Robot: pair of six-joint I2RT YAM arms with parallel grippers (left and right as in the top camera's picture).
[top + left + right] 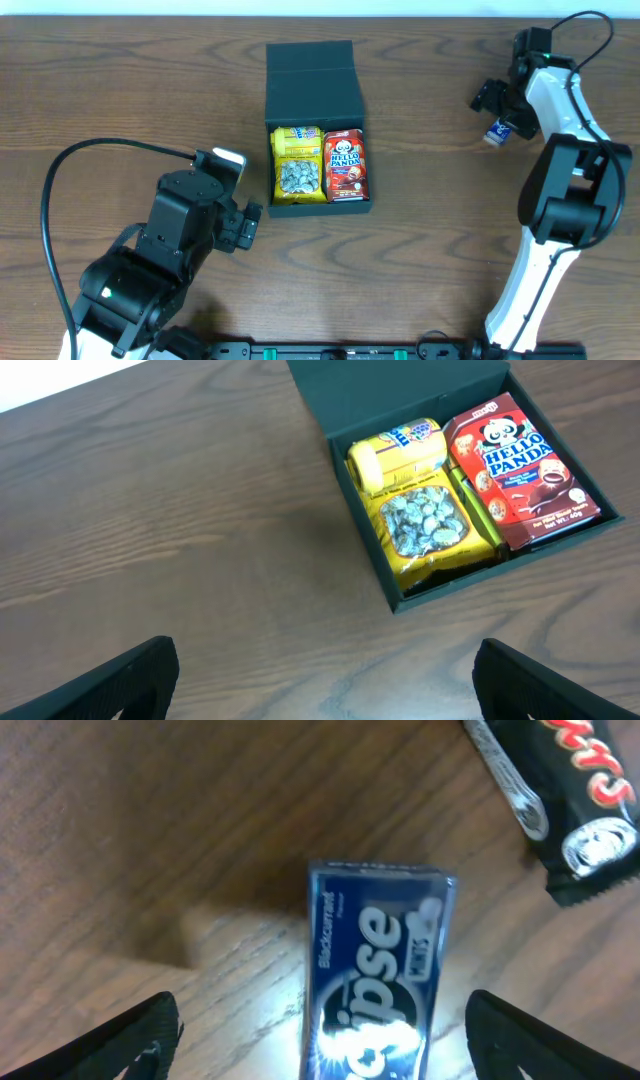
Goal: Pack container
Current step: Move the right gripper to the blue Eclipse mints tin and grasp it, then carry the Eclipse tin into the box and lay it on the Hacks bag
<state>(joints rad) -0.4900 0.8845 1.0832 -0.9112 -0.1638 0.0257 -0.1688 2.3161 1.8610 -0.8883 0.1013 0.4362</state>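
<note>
Closest in, the left arm (160, 260) sits folded low at the near left corner of the table (120, 90), a black cable (55, 175) looping up over its back. Its left claw (327, 660) points toward the middle of the table and hangs released, the two dark fingers (120, 685) spread wide with only bare wood between them. The container (315, 125) lies just ahead of it and apart from it, near the centre of the table, its flap lid (310, 62) thrown back on the far side. Inside, a yellow snack packet (298, 165) and a red Hello Panda box (346, 165) lie flat side by side, filling the near part.

Over on the right, the white right arm (560, 190) stretches from the near edge to the far right corner, wrist bent down. The right claw (325, 1030) is open too, fingers (110, 1045) set wide either side of a blue pack of mints (380, 980) lying on the wood; I see no contact. A black candy bar (570, 790) lies near it.

Dark brown, heavily grained wood runs everywhere, with a pale strip beyond the far edge.
</note>
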